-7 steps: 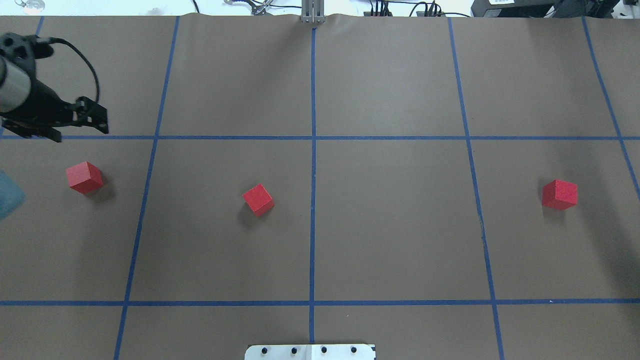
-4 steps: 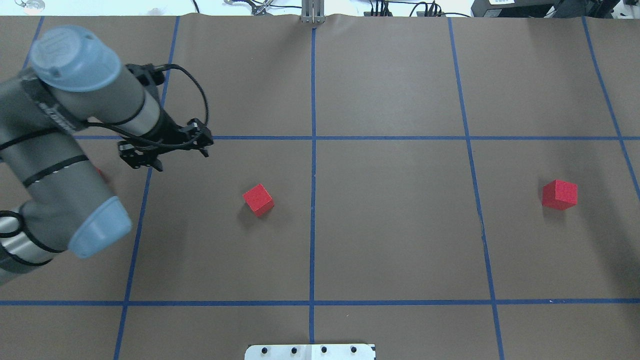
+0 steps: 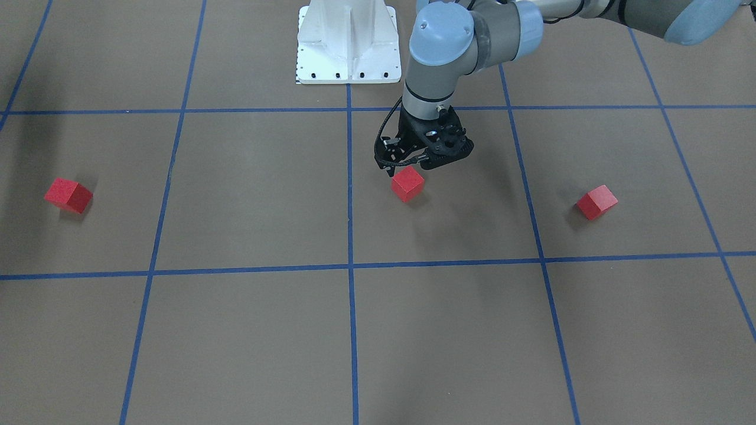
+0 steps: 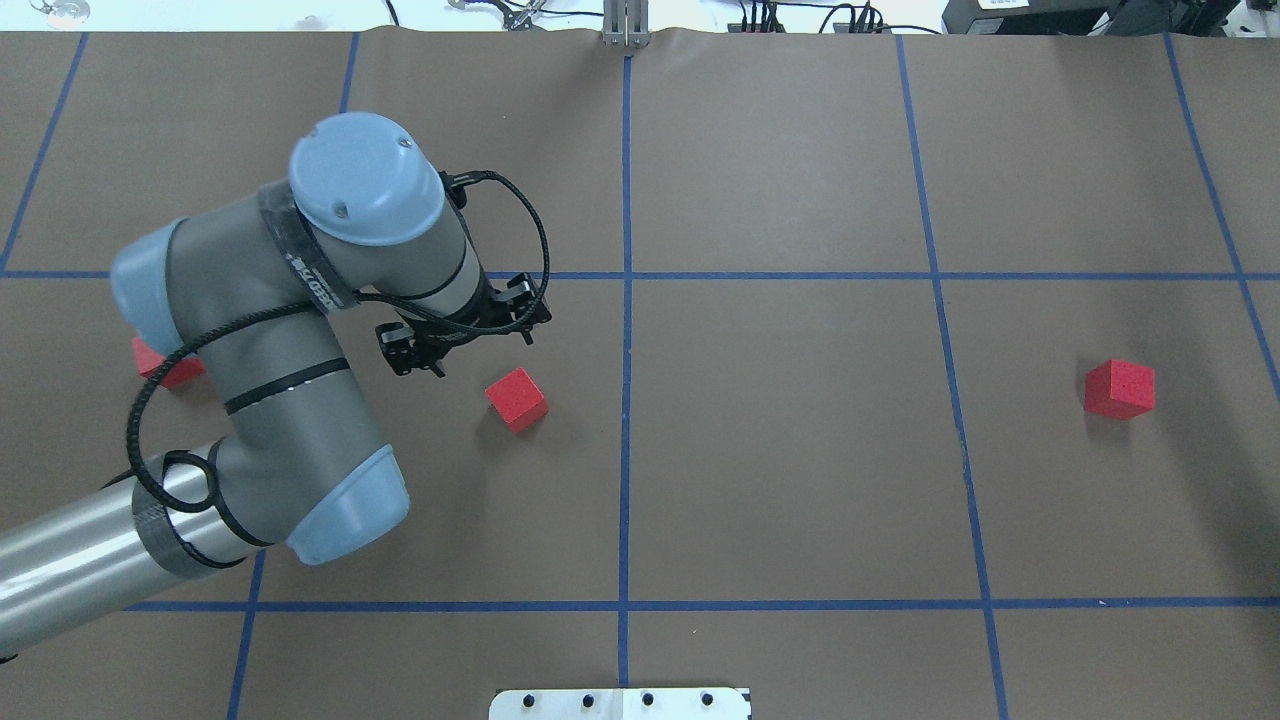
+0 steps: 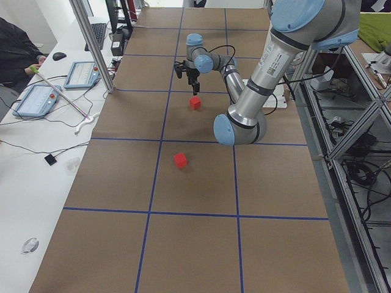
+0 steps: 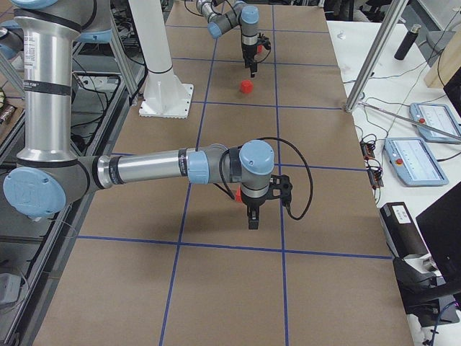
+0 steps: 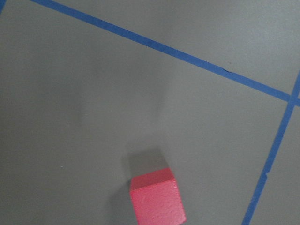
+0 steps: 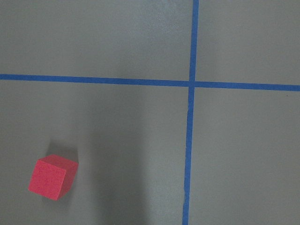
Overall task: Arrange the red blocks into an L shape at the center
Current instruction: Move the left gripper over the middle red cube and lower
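Observation:
Three red blocks lie apart on the brown floor. One point(image 4: 517, 399) sits just left of the vertical blue tape line at the center point(image 4: 700, 440). One point(image 4: 1119, 389) lies far right. One point(image 4: 165, 368) lies far left, partly hidden by my left arm. My left gripper point(image 4: 465, 338) hovers open and empty, just up-left of the middle block point(image 3: 407, 183), which sits at the bottom of the left wrist view point(image 7: 157, 197). My right gripper point(image 6: 252, 216) shows only in the exterior right view, high over the right block point(image 8: 52, 177); it is open.
The white metal base point(image 4: 620, 703) sits at the near edge on the tape line. Blue tape lines point(image 4: 625, 500) split the floor into a grid. My left arm's elbow point(image 4: 340, 510) hangs over the left cell. Desks with tablets point(image 5: 36, 101) stand beyond the far edge.
My left arm has swung in from the left edge toward the middle, bringing its gripper close to the middle block. The arm now covers part of the left block. No block has moved.

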Robot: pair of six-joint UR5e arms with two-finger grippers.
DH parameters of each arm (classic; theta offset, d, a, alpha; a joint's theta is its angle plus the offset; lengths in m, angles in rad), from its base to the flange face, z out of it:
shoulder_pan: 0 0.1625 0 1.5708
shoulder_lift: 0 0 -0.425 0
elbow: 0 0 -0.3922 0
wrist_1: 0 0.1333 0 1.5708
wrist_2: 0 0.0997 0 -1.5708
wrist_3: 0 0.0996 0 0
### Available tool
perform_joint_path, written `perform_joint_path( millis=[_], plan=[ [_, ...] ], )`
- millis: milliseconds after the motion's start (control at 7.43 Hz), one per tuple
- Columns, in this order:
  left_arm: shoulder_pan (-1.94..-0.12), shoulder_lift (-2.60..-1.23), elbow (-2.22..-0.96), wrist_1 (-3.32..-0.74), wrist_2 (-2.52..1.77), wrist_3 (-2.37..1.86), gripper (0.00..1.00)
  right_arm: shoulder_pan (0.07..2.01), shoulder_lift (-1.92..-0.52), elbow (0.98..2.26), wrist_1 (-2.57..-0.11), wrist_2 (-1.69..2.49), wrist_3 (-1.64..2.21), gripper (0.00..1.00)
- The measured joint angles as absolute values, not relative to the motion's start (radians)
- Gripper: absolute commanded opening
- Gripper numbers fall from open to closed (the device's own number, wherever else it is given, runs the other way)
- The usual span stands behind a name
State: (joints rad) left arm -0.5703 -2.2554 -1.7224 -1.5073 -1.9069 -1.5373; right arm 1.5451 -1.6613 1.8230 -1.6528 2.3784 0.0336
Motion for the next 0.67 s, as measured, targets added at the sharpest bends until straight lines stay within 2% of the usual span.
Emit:
perform_joint_path(
  millis=[673],
  plan=[
    [-0.518, -2.246, -1.66, -1.533, -1.874, -1.544, 1.0, 1.545, -1.661, 1.82, -1.651, 2.377, 0.032, 1.0]
  ],
)
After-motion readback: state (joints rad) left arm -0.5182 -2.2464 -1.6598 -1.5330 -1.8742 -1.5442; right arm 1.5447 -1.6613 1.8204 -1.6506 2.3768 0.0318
